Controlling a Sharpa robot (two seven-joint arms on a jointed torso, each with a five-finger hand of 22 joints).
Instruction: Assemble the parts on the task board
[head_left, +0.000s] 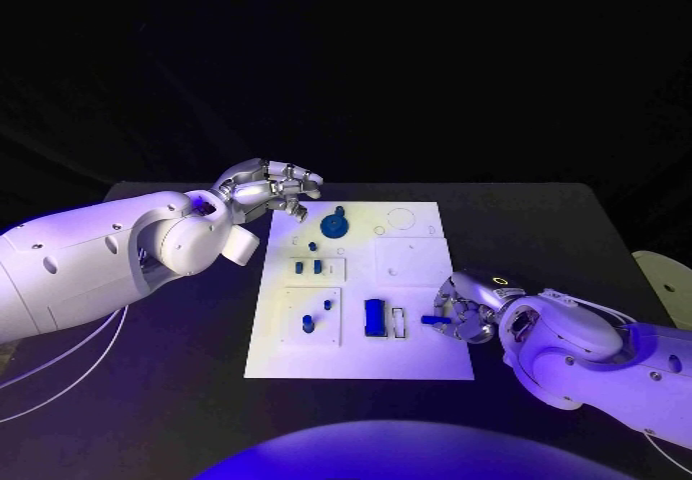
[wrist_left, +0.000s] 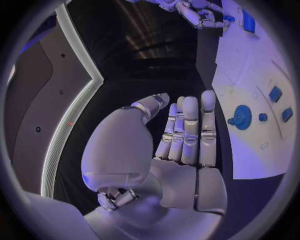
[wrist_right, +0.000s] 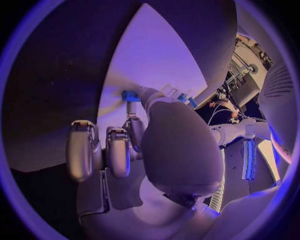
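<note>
The white task board (head_left: 361, 345) lies in the middle of the table. On it are a round blue part with a knob (head_left: 335, 224), two small blue parts (head_left: 307, 267) side by side, a blue part (head_left: 307, 322) in a lower plate and a tall blue block (head_left: 375, 317). My right hand (head_left: 464, 308) is at the board's right edge and pinches a small blue peg (head_left: 436, 320) over the board beside the block; the peg (wrist_right: 130, 95) sits at its fingertips. My left hand (head_left: 270, 187) hovers by the board's far left corner, its fingers (wrist_left: 189, 127) partly curled and holding nothing.
The black table (head_left: 562, 220) extends on both sides of the board. The board (wrist_left: 250, 80) and the round blue part (wrist_left: 242, 116) lie beyond my left hand's fingertips. A pale object (head_left: 666, 275) sits at the table's right edge.
</note>
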